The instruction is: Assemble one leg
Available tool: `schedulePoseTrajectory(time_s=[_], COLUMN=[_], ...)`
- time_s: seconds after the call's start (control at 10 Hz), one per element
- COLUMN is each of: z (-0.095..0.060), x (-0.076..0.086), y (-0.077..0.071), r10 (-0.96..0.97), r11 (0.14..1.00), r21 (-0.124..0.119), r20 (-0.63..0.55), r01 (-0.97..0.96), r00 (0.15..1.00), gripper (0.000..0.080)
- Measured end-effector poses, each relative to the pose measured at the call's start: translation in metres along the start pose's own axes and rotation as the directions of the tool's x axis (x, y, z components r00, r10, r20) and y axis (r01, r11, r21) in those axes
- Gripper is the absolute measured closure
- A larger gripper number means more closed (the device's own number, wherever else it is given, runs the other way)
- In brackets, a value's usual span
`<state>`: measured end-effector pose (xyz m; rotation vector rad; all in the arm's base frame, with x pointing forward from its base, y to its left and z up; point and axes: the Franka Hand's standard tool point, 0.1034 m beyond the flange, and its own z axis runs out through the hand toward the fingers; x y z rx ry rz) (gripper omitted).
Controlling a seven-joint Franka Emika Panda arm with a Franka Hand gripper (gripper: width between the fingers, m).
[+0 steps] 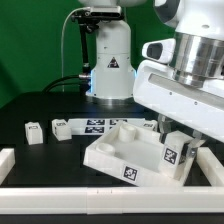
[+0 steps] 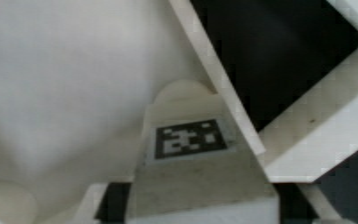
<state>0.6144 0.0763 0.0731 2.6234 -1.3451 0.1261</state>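
My gripper (image 1: 170, 136) is shut on a leg (image 1: 177, 157), a small white block with a black-and-white tag, held upright at the right corner of the large white tray (image 1: 118, 150). In the wrist view the leg (image 2: 190, 140) sits between my two dark fingers (image 2: 119, 203), its far end against the tray's inner surface (image 2: 69, 90) next to the rim (image 2: 215, 62). I cannot tell whether the leg's end sits in a corner hole. The tray lies tilted, front edge toward the camera. Two other legs (image 1: 35, 132) (image 1: 62, 127) lie loose on the dark table at the exterior view's left.
The marker board (image 1: 96, 125) lies behind the tray. A white border rail (image 1: 60, 192) runs along the table's front, and another rail (image 1: 6, 160) along the exterior view's left. The robot base (image 1: 110, 62) stands at the back.
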Motion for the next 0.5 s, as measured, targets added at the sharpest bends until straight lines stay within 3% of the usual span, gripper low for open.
schedulePoseTrajectory(time_s=[0.1, 0.2, 0.3, 0.4, 0.5], z=[-0.0002, -0.0002, -0.0002, -0.0002, -0.0002], x=[-0.0003, -0.0009, -0.0008, -0.0009, -0.0009], y=[-0.0008, -0.0011, -0.0011, -0.0011, -0.0011], r10=[-0.007, -0.007, -0.007, -0.007, -0.007], r11=[1.0, 1.0, 1.0, 1.0, 1.0], r21=[0.003, 0.004, 0.004, 0.004, 0.004], r20=[0.0, 0.0, 0.0, 0.0, 0.0], r01=[0.007, 0.007, 0.007, 0.007, 0.007], r00=[1.0, 1.0, 1.0, 1.0, 1.0], gripper=[0.0406, 0.0406, 0.0227, 0.0166, 0.0166])
